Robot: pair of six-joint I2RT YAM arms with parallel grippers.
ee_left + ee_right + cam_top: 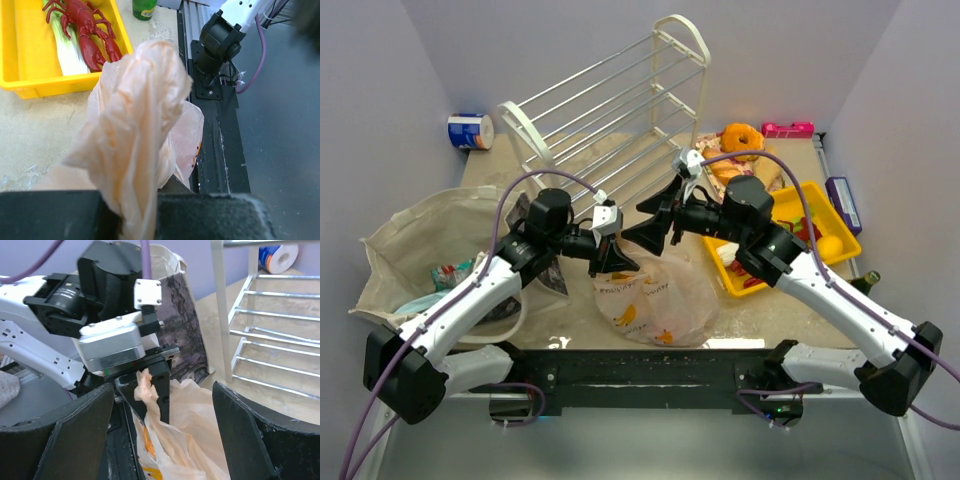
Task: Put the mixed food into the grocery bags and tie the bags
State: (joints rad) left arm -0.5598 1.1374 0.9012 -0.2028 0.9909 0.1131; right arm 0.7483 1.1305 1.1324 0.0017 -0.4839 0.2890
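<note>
The peach-pink plastic bag (645,300) sits at the near middle of the table with yellow bananas printed on it, no food to be seen inside. My left gripper (611,262) is shut on its twisted handle (132,130), holding it up; in the left wrist view the jaws (135,220) pinch the plastic. My right gripper (638,234) is open and empty, facing the left one, its fingers (75,435) spread either side of the pinched handle (145,387). The beige tote (405,235) lies open at the left with snack packets (453,272) inside; its dark printed side (185,330) shows behind the left gripper.
A yellow tray (840,225) with a red lobster (87,30) lies at the right. A white wire rack (620,110) leans at the back. A donut (742,135), a blue-white roll (470,130), a purple box (843,203) and a green bottle (144,7) stand around.
</note>
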